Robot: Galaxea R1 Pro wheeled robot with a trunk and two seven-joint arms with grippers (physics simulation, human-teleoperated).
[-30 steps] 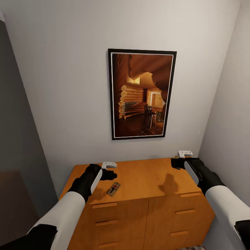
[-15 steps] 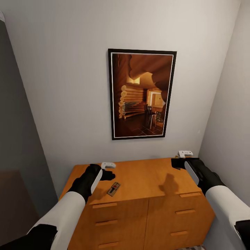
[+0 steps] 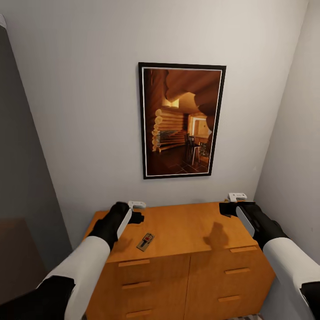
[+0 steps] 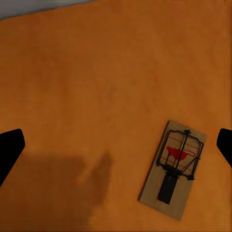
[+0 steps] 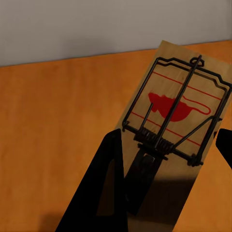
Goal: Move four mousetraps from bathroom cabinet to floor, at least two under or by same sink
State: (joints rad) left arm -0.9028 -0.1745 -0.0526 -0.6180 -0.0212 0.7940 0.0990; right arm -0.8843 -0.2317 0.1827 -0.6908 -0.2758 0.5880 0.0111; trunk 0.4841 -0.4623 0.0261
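Note:
One mousetrap lies flat on the orange-brown cabinet, near its front edge. My left gripper hovers open just behind and left of it. In the left wrist view the same mousetrap sits off toward one side of the left gripper, touching neither finger. My right gripper hangs above the cabinet's back right corner, shut on a second mousetrap that shows large and tilted between the dark fingers. The sink is out of view.
A framed picture of a log cabin hangs on the pale wall behind the cabinet. A side wall closes in on the right and a grey panel on the left. Drawer fronts with bar handles face me.
My left gripper has drawn up and back toward the wall, away from the trap on the cabinet top. The right arm and both traps have not moved.

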